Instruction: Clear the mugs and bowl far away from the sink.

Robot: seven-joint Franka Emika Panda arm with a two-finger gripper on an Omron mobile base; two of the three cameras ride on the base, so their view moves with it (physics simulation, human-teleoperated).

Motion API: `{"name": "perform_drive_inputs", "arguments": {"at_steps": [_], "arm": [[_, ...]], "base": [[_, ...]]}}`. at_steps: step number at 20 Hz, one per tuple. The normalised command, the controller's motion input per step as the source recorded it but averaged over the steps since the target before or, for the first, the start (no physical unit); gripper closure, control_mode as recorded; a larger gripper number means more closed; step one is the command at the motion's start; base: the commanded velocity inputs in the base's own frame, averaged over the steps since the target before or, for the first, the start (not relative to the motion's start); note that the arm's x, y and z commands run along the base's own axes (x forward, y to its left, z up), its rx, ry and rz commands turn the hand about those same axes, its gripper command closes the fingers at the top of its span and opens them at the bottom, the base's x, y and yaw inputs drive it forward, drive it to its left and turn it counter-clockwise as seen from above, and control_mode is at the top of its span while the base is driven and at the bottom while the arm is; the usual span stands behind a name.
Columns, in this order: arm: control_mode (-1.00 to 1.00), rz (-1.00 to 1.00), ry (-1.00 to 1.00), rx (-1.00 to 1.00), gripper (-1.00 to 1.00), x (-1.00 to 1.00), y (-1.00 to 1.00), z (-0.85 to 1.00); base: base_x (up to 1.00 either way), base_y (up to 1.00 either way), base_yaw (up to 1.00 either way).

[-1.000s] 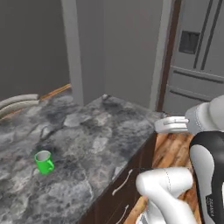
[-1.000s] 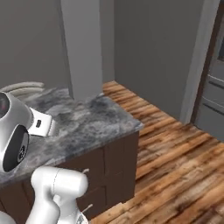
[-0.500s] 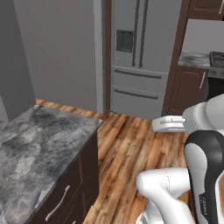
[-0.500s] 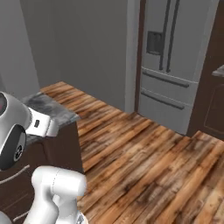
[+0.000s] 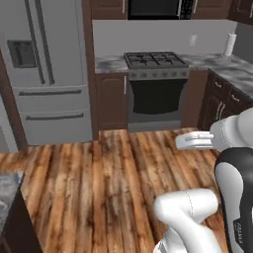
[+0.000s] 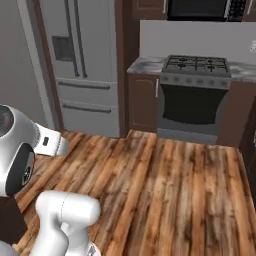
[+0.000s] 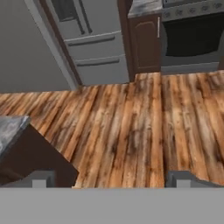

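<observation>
Room: a rendered kitchen with a wood plank floor [image 5: 108, 183] running across the middle, dark brown cabinets along the far wall and a pale grey backsplash behind them.
Far left: a corner of a grey marbled counter [image 5: 7, 180] on a dark cabinet shows at the lower left of the left base view and at the left of the hand view [image 7: 11, 127].
Left: a tall stainless refrigerator [image 5: 42, 74] with a dispenser panel in its upper door and two drawers below stands against the far wall; it also shows in the right base view [image 6: 82, 65].
Centre: a narrow dark base cabinet [image 6: 144, 100] with a marbled top sits between the refrigerator and the stove.
Right of centre: a stainless gas stove [image 5: 155, 84] with black burner grates and a dark oven door, under a black microwave [image 5: 153, 9].
Far right: a counter run turns toward the camera, with a white paper towel roll [image 5: 229, 44] upright on it.
Arm: the white arm rises at the lower right of the left base view.
Gripper: the gripper [image 7: 111, 179] has its two grey tips far apart, wide open with nothing between them, over bare floor.
Task things: no spot can be given for the mugs, bowl or sink from these frames.
</observation>
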Motion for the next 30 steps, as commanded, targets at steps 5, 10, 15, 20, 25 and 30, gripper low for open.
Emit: {"name": "perform_drive_inputs", "arguments": {"at_steps": [5, 10, 15, 20, 25, 30], "arm": [[1.00, 0.00, 0.00, 0.00, -1.00, 0.00, 0.00, 0.00], [1.00, 0.00, 0.00, 0.00, -1.00, 0.00, 0.00, 0.00], [1.00, 0.00, 0.00, 0.00, -1.00, 0.00, 0.00, 0.00], [1.00, 0.00, 0.00, 0.00, -1.00, 0.00, 0.00, 0.00], [1.00, 0.00, 0.00, 0.00, -1.00, 0.00, 0.00, 0.00], [1.00, 0.00, 0.00, 0.00, -1.00, 0.00, 0.00, 0.00]], "base": [[0.00, -0.22, -0.92], [0.06, 0.05, -0.97], [0.35, 0.08, -0.86], [0.93, 0.51, -0.61], [1.00, 0.69, -0.37], [1.00, 0.05, -0.10]]}}
